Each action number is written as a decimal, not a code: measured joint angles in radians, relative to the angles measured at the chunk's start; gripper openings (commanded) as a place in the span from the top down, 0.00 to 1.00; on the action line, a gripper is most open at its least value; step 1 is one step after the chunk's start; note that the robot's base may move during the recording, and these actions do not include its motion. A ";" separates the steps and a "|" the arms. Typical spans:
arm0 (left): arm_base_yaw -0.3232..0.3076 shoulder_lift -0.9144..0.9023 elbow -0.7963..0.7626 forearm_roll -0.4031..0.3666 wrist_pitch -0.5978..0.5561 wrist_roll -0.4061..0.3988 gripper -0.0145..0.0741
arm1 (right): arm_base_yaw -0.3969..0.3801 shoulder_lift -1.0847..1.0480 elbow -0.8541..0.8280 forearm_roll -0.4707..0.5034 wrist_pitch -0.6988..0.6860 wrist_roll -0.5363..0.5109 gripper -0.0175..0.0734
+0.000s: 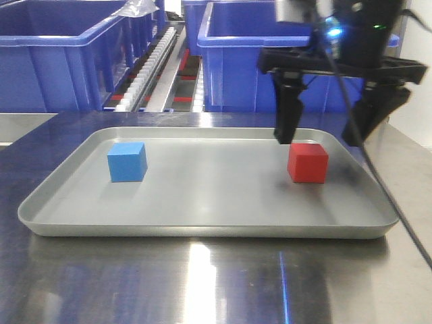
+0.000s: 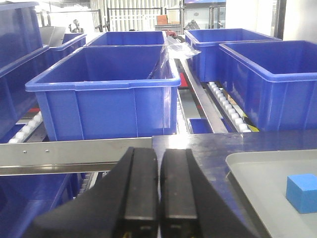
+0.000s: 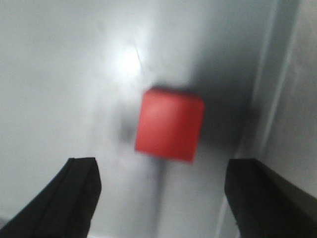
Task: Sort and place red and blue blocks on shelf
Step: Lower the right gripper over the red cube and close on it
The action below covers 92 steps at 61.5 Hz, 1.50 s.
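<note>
R gripper open over red block; L gripper closed off to the side.

Front view: red block (image 1: pixel 308 163) sits flat in the grey tray (image 1: pixel 202 229), right-centre of frame. Blue block (image 1: pixel 127 162) is left-centre in the same tray, well apart from it. R gripper (image 1: pixel 318 140) hangs at upper right, fingers wide apart, tips just above the red block, one per side; can't tell if they touch it. R wrist view is blurred: red block at centre, black fingers in the lower corners. L gripper (image 2: pixel 158 153) is at bottom centre of L wrist view, fingers pressed together w/ only a thin seam btwn. Shelf (image 2: pixel 74 151) front rail crosses mid-left there, w/ white rollers (image 2: pixel 228 106) and dark-blue bins (image 2: pixel 104 94) behind.
</note>
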<state>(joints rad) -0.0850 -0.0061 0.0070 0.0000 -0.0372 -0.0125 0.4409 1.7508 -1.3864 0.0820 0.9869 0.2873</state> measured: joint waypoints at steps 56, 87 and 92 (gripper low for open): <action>0.000 0.000 0.000 0.000 0.000 0.000 0.70 | 0.002 0.140 -0.053 -0.020 -0.019 0.110 0.12; 0.000 0.000 0.000 0.000 0.000 0.000 0.70 | 0.002 0.140 -0.053 -0.035 -0.013 0.114 0.75; 0.000 0.000 0.000 0.000 0.000 0.000 0.70 | 0.002 0.140 -0.053 -0.035 -0.013 0.114 0.74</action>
<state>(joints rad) -0.0850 -0.0061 0.0070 0.0000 -0.0372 -0.0125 0.4426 1.8907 -1.4392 0.0466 0.9737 0.4012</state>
